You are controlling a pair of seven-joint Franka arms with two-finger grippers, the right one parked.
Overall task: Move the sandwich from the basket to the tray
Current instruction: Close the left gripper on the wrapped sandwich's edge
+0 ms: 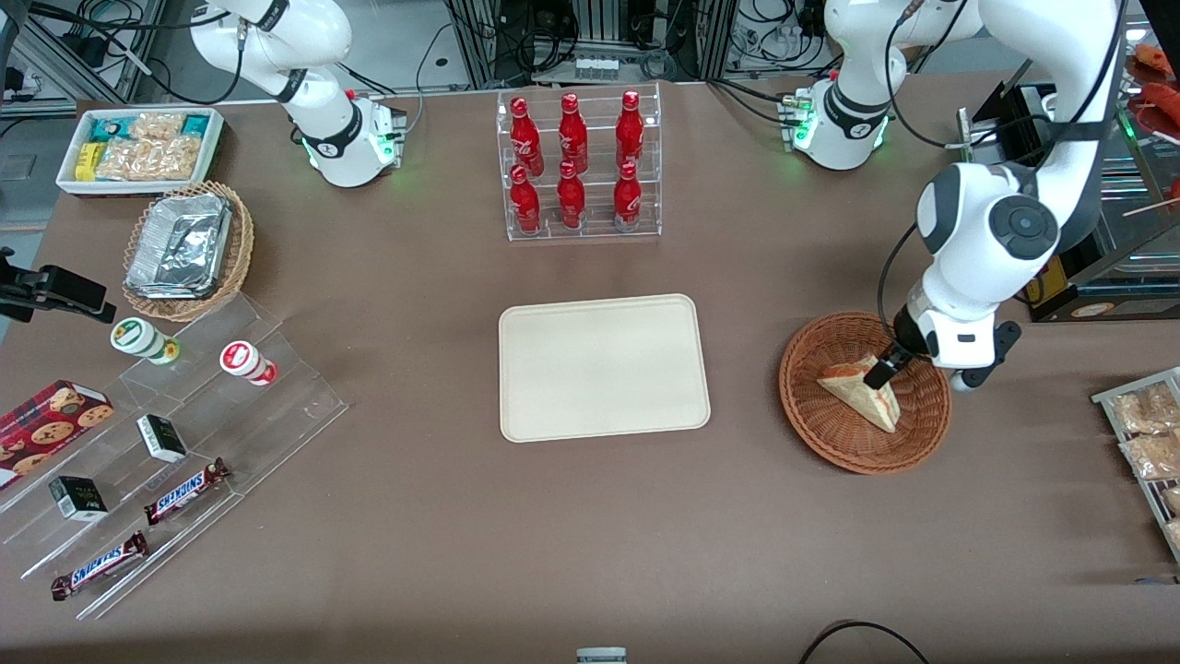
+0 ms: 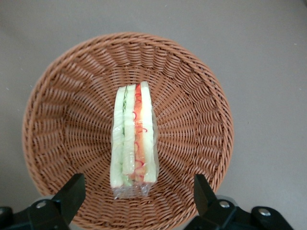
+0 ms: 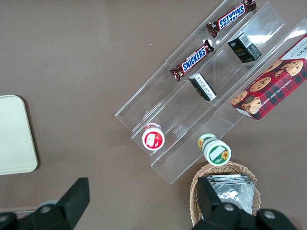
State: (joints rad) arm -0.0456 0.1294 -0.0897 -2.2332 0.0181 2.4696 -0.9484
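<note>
Where the brown desk [image 1: 590, 544] lies nearest the front camera, a broad bare strip runs along its edge. Toward the parked arm's end, a clear stepped acrylic display [image 1: 175, 461] carries two bars [image 1: 186, 492] reading SNICKERS, small dark boxes [image 1: 162, 437], a chocolate-chip cookie box [image 1: 51, 420] whose lettering is too small to read, and two round-lidded cups [image 1: 247, 361].

Mid-desk sits the tray [image 1: 604, 367], flat and cream, nothing on it, with open desk on every side of its low rim. Toward the working arm's end, well apart from the tray, stands the basket [image 1: 865, 392], and between the two the desk is bare. The sandwich [image 2: 133, 141] lies inside the basket in clear wrap, its red and green filling stripe showing along the cut edge, with wicker visible all round it.

Above the basket hangs the gripper [image 2: 139, 201], its fingers [image 2: 72, 194] spread wide, one to each side of the sandwich's end and touching nothing. Packets of snacks [image 1: 1143, 429] lie by the desk's edge beside that arm.

Farther from the camera, a clear rack [image 1: 579, 166] holds six red bottles whose white script cannot be read. Toward the parked arm's end stand a tan wicker basket of foil containers [image 1: 184, 247] and a white bin of snack packets [image 1: 143, 148].
</note>
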